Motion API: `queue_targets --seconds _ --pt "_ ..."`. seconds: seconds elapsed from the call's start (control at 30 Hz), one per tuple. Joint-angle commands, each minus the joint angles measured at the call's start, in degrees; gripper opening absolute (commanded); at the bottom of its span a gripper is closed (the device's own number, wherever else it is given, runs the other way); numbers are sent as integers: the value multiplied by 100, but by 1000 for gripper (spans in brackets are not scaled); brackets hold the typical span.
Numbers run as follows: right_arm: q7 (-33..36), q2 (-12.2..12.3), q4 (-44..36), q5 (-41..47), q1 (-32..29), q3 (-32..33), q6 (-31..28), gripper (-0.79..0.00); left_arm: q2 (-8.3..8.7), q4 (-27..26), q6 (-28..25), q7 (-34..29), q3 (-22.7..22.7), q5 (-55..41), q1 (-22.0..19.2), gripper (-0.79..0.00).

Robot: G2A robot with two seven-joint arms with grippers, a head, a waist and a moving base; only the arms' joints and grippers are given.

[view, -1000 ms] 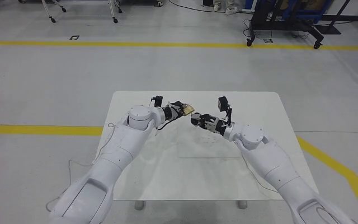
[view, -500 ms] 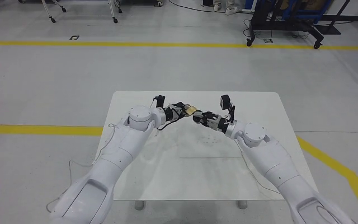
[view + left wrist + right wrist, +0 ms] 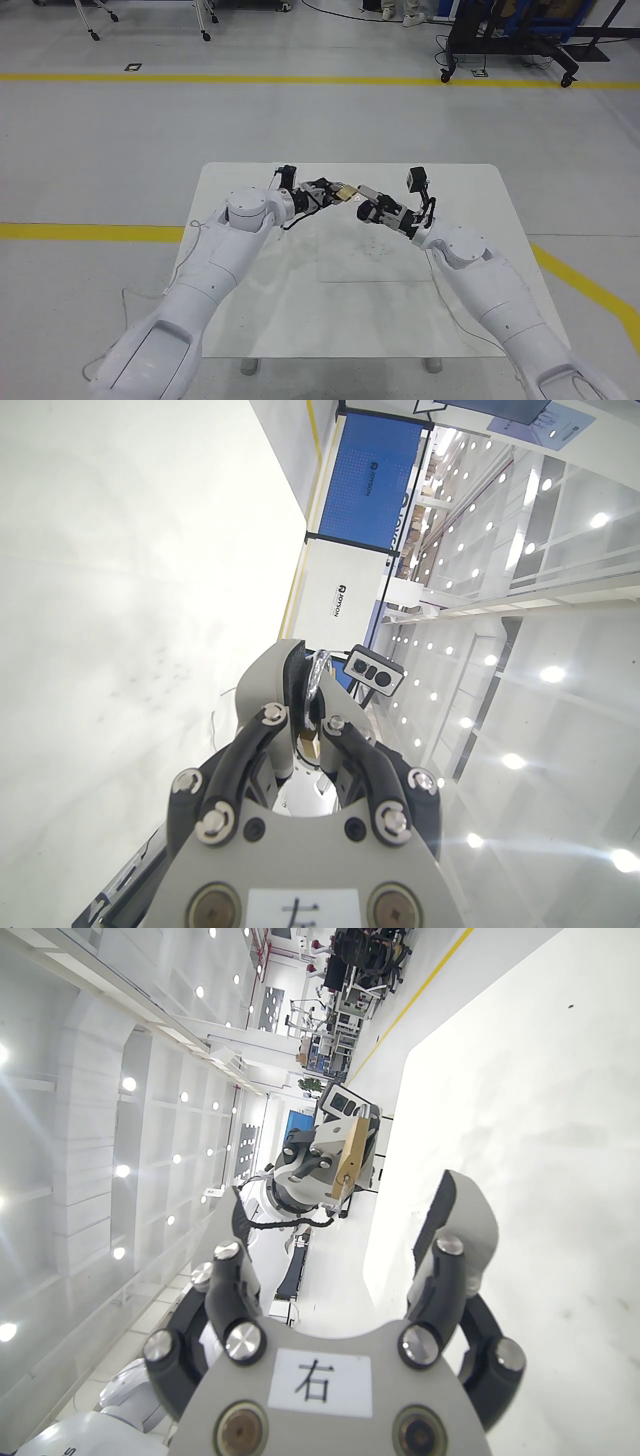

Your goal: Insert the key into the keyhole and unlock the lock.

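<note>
Lock (image 3: 341, 192) first: from the top camera I see its brass body over the far middle of the counter (image 3: 450, 300). It is pinched in my left hand (image 3: 330, 193), with my right hand (image 3: 365, 203) just beside it and the two hands pointing at each other. From up here I cannot make out whether they touch. On the left wrist camera, my left hand (image 3: 307, 685) is clenched on the lock (image 3: 310, 746). The silver shackle (image 3: 316, 670) lies between the fingertips, and a bit of brass shows lower down between the fingers (image 3: 260, 685). On the right wrist camera, my right hand (image 3: 345, 1215) is released, its fingers (image 3: 452, 1208) spread wide. Beyond it the lock (image 3: 350, 1163) shows edge-on in the left hand (image 3: 357, 1125), its narrow end turned toward my right hand, near but apart. A small pale metal piece (image 3: 340, 1202) sticks out of that end; I cannot tell whether it is the key. The counter (image 3: 525, 1128) runs alongside both hands.
</note>
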Motion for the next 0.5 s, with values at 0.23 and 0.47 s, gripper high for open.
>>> queue_targets --seconds 0.23,0.47 --pt "0 0 1 1 0 -1 1 0 45 -224 -753 213 -132 298 99 -785" --pt "864 56 -54 855 -218 361 -136 -394 86 -494 -1281 242 -186 581 276 -785"
